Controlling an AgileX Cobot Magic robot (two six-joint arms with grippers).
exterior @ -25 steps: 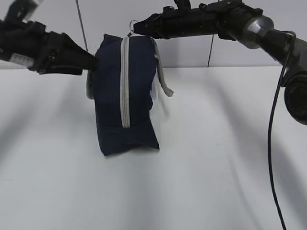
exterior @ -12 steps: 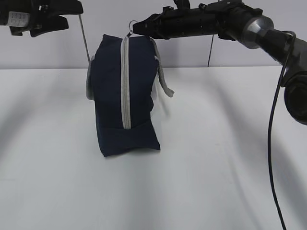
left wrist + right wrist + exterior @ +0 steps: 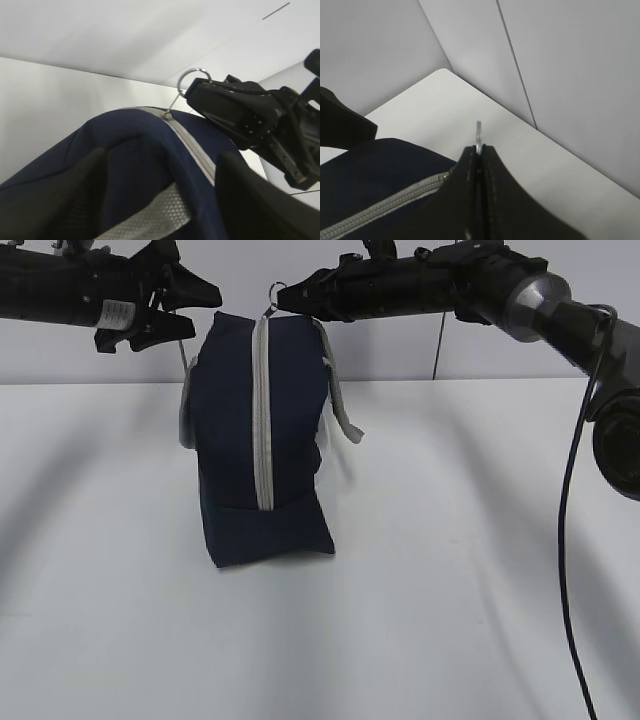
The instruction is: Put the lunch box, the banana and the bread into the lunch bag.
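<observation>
Exterior view: the lunch bag (image 3: 258,440) stands upright on the tabletop (image 3: 420,620), its zipper running straight down below the right tool (image 3: 285,298), which is clamped on the ring pull (image 3: 277,288).

Left wrist view: the left tool (image 3: 160,200), fingers spread, straddles the bag's top edge.

Right wrist view: fingers pinch the ring, zipper closed beneath.

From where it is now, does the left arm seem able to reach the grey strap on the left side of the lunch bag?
Probably yes. The left gripper hangs open just above the lunch bag's upper left corner, and the grey strap lies right below it with nothing between. The right gripper holds the ring pull on the far side.
</observation>
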